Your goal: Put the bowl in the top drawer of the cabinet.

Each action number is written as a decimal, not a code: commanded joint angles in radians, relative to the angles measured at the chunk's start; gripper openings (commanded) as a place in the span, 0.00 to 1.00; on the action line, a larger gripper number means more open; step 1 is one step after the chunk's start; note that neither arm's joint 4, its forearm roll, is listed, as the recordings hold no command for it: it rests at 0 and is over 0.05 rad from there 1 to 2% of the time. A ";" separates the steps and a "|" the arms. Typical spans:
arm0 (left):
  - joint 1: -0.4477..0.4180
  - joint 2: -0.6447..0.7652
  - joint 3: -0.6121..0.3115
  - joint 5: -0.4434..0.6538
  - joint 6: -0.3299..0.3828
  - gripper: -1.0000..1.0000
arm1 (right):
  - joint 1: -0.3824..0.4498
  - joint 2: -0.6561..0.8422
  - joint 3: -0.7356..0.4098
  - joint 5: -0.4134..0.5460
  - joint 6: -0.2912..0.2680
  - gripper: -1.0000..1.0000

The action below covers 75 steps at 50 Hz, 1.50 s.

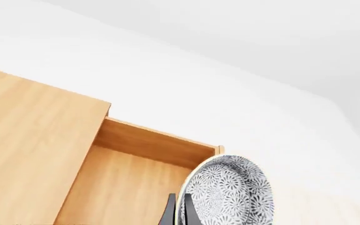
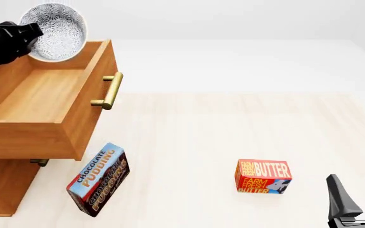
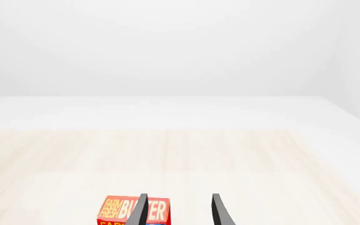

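Clamping the bowl [image 2: 55,31] rim, left gripper [image 1: 178,211] holds it tilted over open, bare top drawer [image 2: 40,95].

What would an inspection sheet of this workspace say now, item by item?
Surface: pale wooden table, partly bare.
Job's things: speckled white ceramic bowl held tilted above pulled-out light-brown wooden top drawer of cabinet; drawer has nothing inside.
Clutter: chocolate pudding box by cabinet; red butter box.
Grippers: left end effector shut on bowl rim; right end effector open, holding nothing.
Cables: nothing seen.
Surroundings: plain white walls.
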 commanded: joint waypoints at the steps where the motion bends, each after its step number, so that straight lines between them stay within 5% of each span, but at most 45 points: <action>1: 0.050 0.034 0.002 -0.019 -0.020 0.00 | 0.000 0.000 0.000 0.000 0.000 1.00; 75: 0.146 0.075 0.193 -0.113 -0.003 0.00 | 0.000 0.000 0.000 0.000 0.000 1.00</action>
